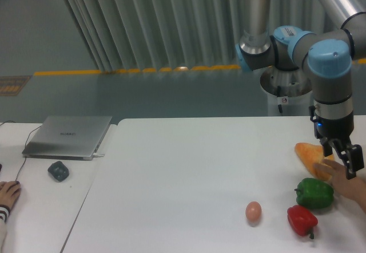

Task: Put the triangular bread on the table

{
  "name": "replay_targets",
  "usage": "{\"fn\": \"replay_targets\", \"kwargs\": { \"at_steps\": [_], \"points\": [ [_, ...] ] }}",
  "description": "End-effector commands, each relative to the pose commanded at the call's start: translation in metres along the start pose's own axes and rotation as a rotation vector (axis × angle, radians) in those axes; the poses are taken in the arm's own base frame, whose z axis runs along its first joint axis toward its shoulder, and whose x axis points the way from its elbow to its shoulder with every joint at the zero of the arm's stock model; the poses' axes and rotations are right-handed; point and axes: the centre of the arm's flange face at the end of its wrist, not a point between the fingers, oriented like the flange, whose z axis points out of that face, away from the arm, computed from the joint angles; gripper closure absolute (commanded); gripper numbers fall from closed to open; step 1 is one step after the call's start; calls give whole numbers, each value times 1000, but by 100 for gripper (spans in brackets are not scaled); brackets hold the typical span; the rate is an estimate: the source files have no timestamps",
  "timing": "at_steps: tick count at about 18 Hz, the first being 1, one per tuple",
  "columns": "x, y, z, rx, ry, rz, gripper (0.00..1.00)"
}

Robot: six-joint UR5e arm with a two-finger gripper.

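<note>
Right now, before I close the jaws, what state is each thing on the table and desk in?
Gripper: jaws apart, well above the bread's right end.
Triangular bread: lying on the table, not lifted.
Person's hand: reaching in from the right, at the bread beside the gripper.
Green pepper: resting on the table.
Red pepper: lying on the table.
Egg: resting on the table.
Laptop: lid closed.

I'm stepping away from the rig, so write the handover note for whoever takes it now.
Gripper: open, empty, well above the right end of the triangular bread.
Bread: lies on the table near its right edge, behind the green pepper.
A person's hand reaches in at the right, close to the bread and the gripper.
Done: nothing grasped.
Left: grasp the bread, then place it on the table.
</note>
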Motion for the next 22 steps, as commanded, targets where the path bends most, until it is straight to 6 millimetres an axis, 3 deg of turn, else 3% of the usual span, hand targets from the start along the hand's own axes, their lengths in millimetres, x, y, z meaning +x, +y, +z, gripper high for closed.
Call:
{"fn": "replay_targets", "kwargs": {
  "at_steps": [4, 11, 16, 18, 22],
  "points": [
    [0, -3, 1, -5, -1, 8, 0],
    [19, -24, -4, -5, 9, -1, 0],
    [21, -23, -2, -6, 13, 5, 0],
    [24, -24, 8, -9, 30, 8, 0],
    [14, -21, 13, -3, 27, 1, 0]
  ]
}}
